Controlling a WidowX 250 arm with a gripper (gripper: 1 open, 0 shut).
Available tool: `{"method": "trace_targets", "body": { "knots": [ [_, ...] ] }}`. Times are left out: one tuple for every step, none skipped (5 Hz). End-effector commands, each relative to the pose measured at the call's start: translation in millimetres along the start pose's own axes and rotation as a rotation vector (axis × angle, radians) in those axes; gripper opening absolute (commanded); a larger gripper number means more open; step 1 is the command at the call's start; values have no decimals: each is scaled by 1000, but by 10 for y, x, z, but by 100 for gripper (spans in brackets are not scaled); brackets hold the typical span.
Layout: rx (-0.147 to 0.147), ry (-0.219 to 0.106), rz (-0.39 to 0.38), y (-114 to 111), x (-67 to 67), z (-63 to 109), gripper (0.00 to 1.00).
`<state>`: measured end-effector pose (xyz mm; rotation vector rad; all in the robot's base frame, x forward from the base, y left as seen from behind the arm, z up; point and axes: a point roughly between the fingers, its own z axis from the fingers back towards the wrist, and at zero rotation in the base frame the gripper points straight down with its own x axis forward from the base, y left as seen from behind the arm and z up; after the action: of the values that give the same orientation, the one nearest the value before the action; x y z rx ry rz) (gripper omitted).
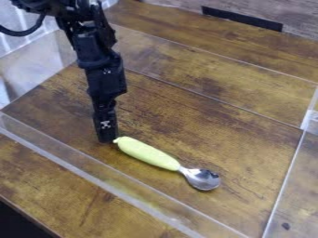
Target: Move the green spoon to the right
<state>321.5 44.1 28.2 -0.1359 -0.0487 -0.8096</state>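
The green spoon (149, 155) lies flat on the wooden table, its yellow-green handle pointing up-left and its shiny silver bowl (203, 179) at the lower right. My gripper (107, 128) points straight down, its black fingertips low at the table and right against the left end of the handle. The fingers are seen edge-on and nothing sits between them. It holds nothing.
Clear acrylic walls ring the wooden table: a low front wall (112, 191), a left wall (32, 70) and a right wall (304, 139). Bare wood stretches to the right of the spoon (248, 139). A dark slot (243, 17) sits at the back.
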Motion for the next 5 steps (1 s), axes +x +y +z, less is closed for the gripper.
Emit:
{"method": "trace_targets", "body": {
  "knots": [
    [56, -44, -59, -64, 149, 228, 100],
    [50, -48, -78, -89, 167, 218, 100],
    [45, -52, -101, -132, 189, 210, 100],
    [40, -56, -127, -180, 219, 196, 100],
    [32, -58, -163, -253, 256, 183, 100]
  ]
}}
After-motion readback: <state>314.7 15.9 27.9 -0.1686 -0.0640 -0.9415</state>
